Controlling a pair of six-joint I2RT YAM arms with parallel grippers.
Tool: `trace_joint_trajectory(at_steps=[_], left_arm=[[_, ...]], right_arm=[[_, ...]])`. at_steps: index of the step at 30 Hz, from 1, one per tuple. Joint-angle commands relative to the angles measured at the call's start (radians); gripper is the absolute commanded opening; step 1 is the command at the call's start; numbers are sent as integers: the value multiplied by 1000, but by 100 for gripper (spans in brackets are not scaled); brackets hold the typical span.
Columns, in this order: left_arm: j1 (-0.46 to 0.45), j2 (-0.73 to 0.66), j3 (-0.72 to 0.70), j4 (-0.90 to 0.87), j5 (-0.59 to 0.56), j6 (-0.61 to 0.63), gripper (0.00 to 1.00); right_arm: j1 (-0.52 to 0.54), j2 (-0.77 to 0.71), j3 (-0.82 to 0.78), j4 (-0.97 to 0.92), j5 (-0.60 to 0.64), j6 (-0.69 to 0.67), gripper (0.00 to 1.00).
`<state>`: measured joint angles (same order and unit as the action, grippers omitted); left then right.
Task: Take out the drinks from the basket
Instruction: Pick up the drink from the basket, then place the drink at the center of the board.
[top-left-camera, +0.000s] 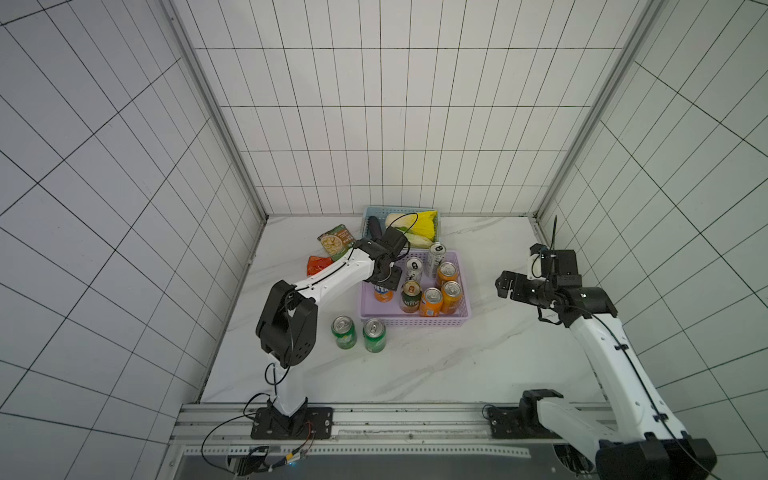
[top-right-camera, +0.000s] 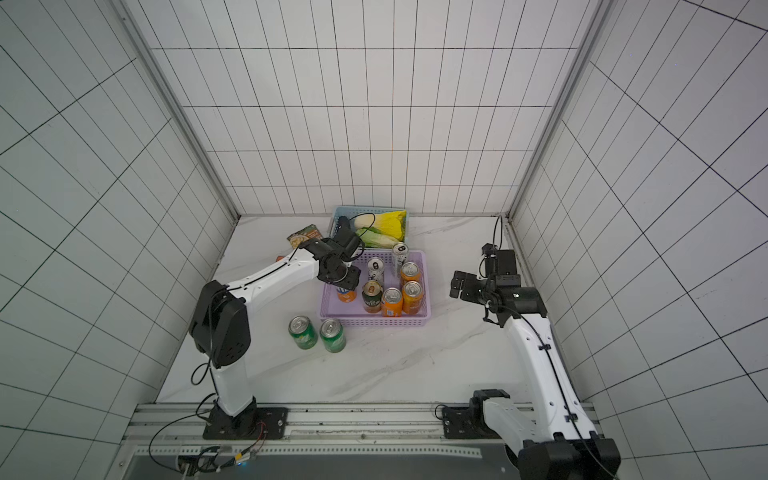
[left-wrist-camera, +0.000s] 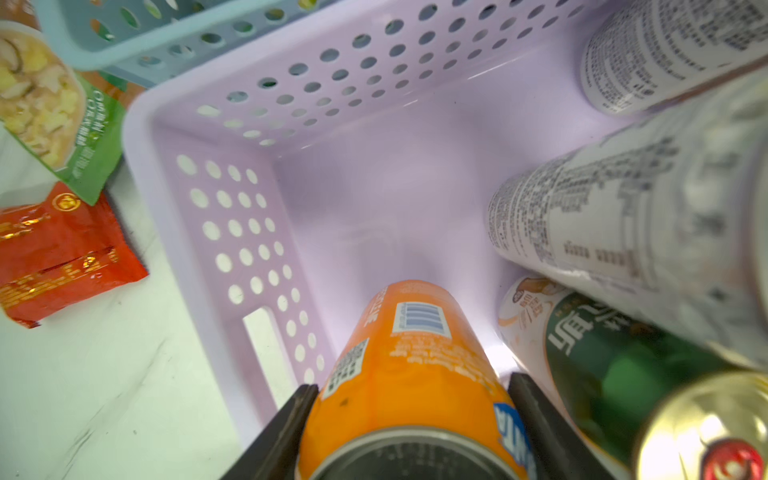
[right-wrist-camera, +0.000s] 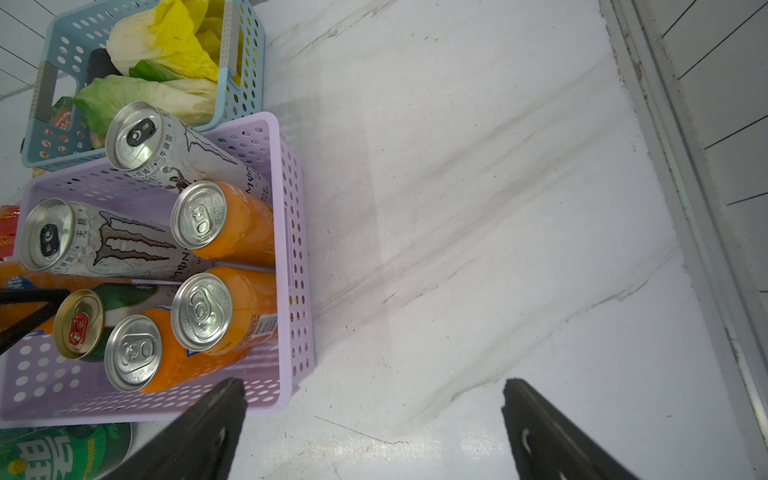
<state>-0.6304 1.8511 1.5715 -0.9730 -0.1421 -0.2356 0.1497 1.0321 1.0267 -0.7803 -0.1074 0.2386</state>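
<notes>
Two green cans (top-left-camera: 344, 331) are stood on the bench (top-left-camera: 415, 374) at the basket's (top-left-camera: 415, 322) 7 o'clock. The left hand (left-wrist-camera: 412, 384) is clamped on an orange can (left-wrist-camera: 409, 332) at the basket's 9 o'clock side; six more cans (top-left-camera: 432, 301) are kept inside. The right hand (right-wrist-camera: 374, 382) is held apart at 3 o'clock.
</notes>
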Motion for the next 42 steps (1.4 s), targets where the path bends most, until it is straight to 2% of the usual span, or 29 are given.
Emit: trace_joint_trajectory(at_steps=[1, 10, 14, 21, 25, 31, 42], left_arm=[[-14, -104, -2, 15, -43, -7, 64], [-113, -255, -16, -52, -123, -32, 64], [-163, -323, -28, -70, -118, -41, 64], [-302, -404, -65, -81, -126, -89, 63], [-386, -408, -80, -79, -149, -122, 63], [-456, -369, -86, -77, -149, -163, 63], [-489, -328, -185, 14, -161, -218, 63]], right_arm=[[-10, -1, 17, -14, 8, -2, 99], [-10, -4, 25, -14, 2, 4, 100], [-9, -9, 28, -16, 2, 5, 100], [-8, -25, 24, -17, 2, 10, 100], [-8, -33, 19, -17, 3, 14, 100], [-8, -45, 18, -23, 5, 16, 99], [-8, -59, 6, -29, 11, 15, 99]])
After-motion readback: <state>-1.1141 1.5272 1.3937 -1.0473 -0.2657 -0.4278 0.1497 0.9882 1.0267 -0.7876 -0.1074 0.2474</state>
